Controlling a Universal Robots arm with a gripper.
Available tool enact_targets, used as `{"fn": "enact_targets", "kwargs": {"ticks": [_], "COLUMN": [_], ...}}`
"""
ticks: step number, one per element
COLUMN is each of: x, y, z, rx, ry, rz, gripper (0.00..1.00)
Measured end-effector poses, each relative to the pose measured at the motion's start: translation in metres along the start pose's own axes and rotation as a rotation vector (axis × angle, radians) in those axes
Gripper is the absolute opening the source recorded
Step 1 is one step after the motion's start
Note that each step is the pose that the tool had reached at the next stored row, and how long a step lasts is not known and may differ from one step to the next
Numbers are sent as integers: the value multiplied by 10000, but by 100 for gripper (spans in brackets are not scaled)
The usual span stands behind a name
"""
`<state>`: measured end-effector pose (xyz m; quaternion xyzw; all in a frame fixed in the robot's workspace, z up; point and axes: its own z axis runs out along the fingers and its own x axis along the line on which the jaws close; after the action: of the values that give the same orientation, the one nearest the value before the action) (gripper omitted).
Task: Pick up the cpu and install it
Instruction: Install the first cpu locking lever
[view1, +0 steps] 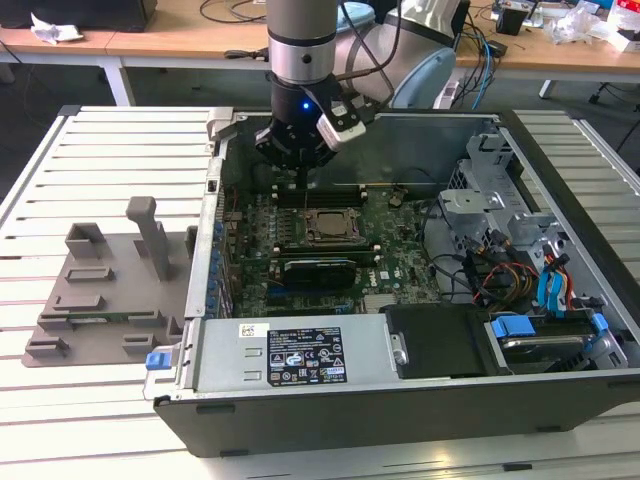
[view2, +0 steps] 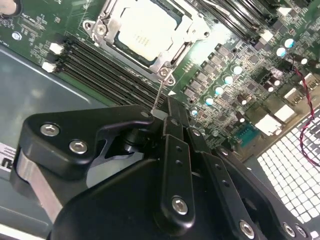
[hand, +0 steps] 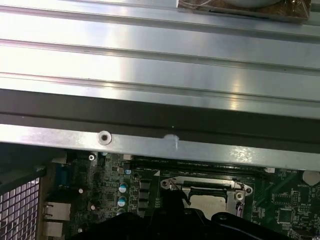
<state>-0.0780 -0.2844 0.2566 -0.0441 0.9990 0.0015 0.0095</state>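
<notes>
Ribbed silver metal slats (hand: 160, 55) span the first wrist view above a dark band and the pale case rim (hand: 150, 145), which bears a round screw (hand: 104, 137). Beneath lies the green motherboard (hand: 100, 180), where the cpu (hand: 209, 204) sits inside the metal socket frame (hand: 205, 185). A perforated grille (hand: 17, 210) flanks the board.

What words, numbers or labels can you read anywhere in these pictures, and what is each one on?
No text here can be read.
Black label on the metal cover, exterior view: print too small to read.
White sticker beside it: too small to read.
Top of the cpu, second wrist view: faint marks, blurred.
Motherboard lettering, second wrist view: too small to read.
</notes>
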Motion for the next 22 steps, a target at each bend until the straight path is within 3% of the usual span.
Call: {"fn": "enact_targets", "kwargs": {"ticks": [2, 8, 15, 22], "x": [-49, -53, -50, -49], "y": [-5, -4, -5, -4], "z": [0, 9, 130, 186], "rx": [1, -2, -2, -2], "ry": [4, 0, 3, 3], "rz": [0, 0, 0, 0], "gripper": [11, 11, 11, 11]}}
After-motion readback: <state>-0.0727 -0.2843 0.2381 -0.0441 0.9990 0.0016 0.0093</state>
